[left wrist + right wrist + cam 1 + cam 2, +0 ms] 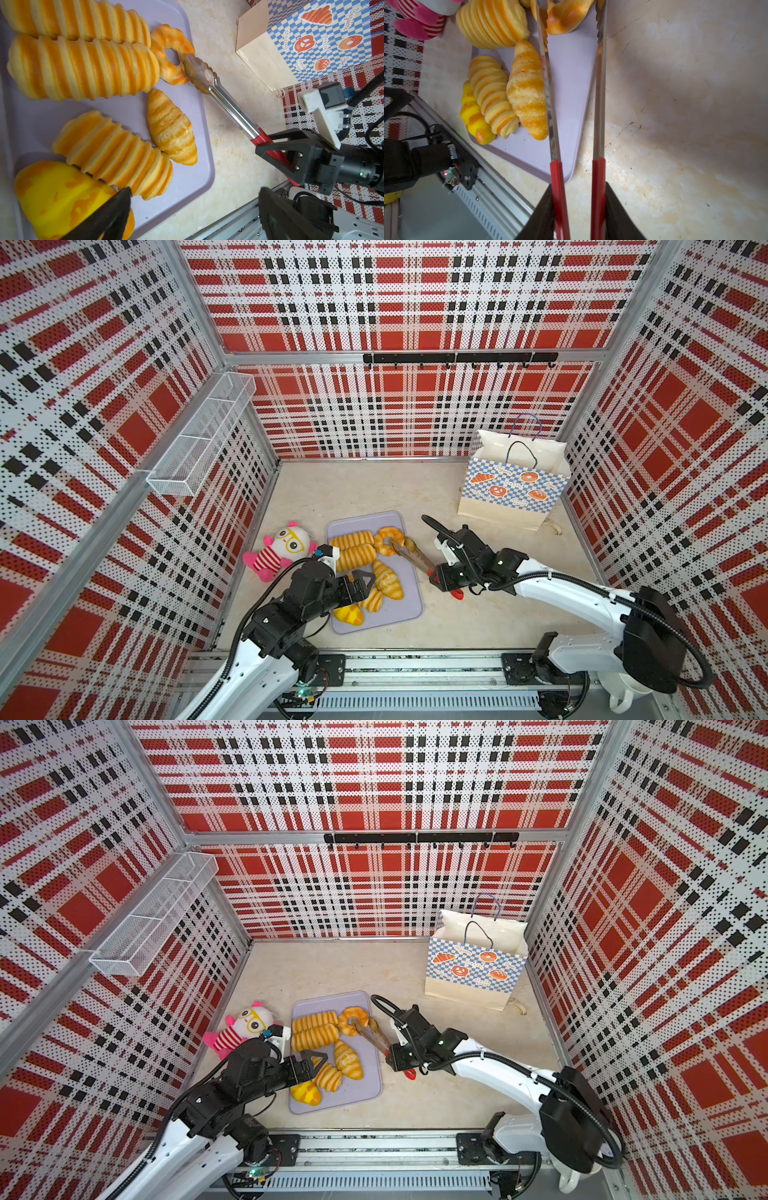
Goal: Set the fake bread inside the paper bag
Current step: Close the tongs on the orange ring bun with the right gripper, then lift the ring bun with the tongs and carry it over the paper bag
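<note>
ahead of right pincer (577,186), donut (566,18) between tongs (599,104)

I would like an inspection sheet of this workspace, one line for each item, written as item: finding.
Surface: beige, stained table with a lilac tray on it.
Job's things: fake bread lies on the tray; paper bag upright and open, far right corner.
Clutter: plush doll left of the tray; white mug by the right arm's base.
Grippers: left hand open over the tray; right hand shut on tongs, tips at the ring donut.
Cables: black cables loop off both arms.
Surroundings: plaid walls, wire basket, hook rail.
</note>
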Tool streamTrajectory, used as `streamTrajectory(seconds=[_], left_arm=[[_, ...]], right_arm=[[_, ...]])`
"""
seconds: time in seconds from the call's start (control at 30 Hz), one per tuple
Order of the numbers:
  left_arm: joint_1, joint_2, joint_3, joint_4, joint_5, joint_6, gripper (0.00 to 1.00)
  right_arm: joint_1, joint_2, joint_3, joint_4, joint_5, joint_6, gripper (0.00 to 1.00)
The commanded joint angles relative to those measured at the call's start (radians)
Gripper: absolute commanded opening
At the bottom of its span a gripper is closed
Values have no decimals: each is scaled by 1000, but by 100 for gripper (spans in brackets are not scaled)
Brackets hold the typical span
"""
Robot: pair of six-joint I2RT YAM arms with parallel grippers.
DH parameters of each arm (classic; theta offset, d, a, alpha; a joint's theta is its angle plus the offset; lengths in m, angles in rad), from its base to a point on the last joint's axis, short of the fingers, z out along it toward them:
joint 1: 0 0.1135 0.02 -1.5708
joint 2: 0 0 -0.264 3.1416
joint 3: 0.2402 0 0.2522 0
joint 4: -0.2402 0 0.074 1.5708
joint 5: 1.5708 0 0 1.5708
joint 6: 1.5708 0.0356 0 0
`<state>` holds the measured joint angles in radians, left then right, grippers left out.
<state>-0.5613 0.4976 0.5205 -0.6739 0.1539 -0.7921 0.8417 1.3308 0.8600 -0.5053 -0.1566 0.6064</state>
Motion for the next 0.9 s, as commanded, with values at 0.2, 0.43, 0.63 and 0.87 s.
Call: streamTrajectory(seconds=[0.2, 0.43, 0.63, 0.87], left_arm=[[10, -2, -10, 4, 16, 22, 98], [10, 6, -7, 8, 19, 24, 98], [10, -5, -9, 10, 21, 18, 98], [9, -15, 7, 29, 38, 3, 98]], right_arm=[[90, 133, 129, -111, 243, -96, 30], [114, 110, 122, -104, 308, -83, 22], [114, 52, 109, -107, 337, -74, 16], [114, -73, 74, -87, 359, -61, 11]])
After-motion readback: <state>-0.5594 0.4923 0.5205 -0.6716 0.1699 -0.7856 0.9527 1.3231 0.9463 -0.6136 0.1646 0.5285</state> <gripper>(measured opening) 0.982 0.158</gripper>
